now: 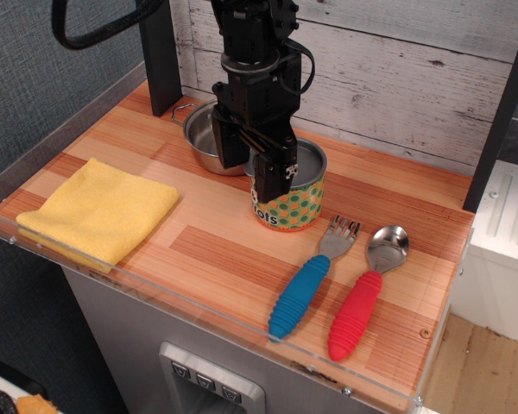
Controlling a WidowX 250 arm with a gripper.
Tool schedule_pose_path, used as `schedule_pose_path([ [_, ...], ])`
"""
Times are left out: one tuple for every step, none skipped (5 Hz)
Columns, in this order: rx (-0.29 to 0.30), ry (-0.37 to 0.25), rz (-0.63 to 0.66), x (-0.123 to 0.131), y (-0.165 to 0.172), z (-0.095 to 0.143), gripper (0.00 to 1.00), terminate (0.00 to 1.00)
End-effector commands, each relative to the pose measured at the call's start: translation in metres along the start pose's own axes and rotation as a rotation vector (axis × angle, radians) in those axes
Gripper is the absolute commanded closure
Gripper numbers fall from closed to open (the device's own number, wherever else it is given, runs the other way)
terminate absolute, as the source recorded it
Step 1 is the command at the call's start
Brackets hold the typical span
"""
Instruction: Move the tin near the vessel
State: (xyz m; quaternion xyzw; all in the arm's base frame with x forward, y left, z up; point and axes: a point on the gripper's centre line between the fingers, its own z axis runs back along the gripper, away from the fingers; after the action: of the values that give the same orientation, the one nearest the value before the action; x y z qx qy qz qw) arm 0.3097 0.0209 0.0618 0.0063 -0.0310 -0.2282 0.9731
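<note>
**A:** Where's the short round tin with the grey metal lid and yellow-orange, green-dotted label (290, 195)?

**B:** Upright on the striped wooden surface (242, 259), just right of the small shiny steel pot with wire loop handles (205, 141). The black gripper (257, 166) straddles its left rim, one finger in front, the other behind. I can't tell whether the jaws actually press the tin.

**A:** How should it handle?

**B:** My guess: rigid metal wall, smooth label, so a bit slippery, and fairly light if empty. A hold across the upper wall suits it; too high on the rim might tip it.

**A:** Anything in the way?

**B:** The pot itself is the nearest thing. The blue-handled fork (307, 280) and red-handled spoon (364, 296) lie near the front right, and the folded yellow cloth (99, 213) lies well apart on the left.
</note>
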Motion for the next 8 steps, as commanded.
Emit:
schedule_pose_path([
  [0.011,-0.058,-0.028,0.021,0.003,0.012,0.00,0.00],
  [0.005,-0.057,-0.036,0.028,0.001,0.009,0.00,0.00],
  [0.005,-0.072,-0.023,0.033,0.002,0.007,0.00,0.00],
  [0.006,-0.085,-0.038,0.042,-0.001,0.001,0.00,0.00],
  [0.016,-0.122,-0.036,0.049,-0.002,0.000,0.00,0.00],
  [0.025,-0.148,-0.058,0.057,-0.008,0.002,0.00,0.00],
  [0.049,-0.196,-0.017,0.056,-0.004,0.010,0.00,0.00],
  [0.060,-0.204,0.030,0.049,0.001,0.027,0.00,0.00],
])
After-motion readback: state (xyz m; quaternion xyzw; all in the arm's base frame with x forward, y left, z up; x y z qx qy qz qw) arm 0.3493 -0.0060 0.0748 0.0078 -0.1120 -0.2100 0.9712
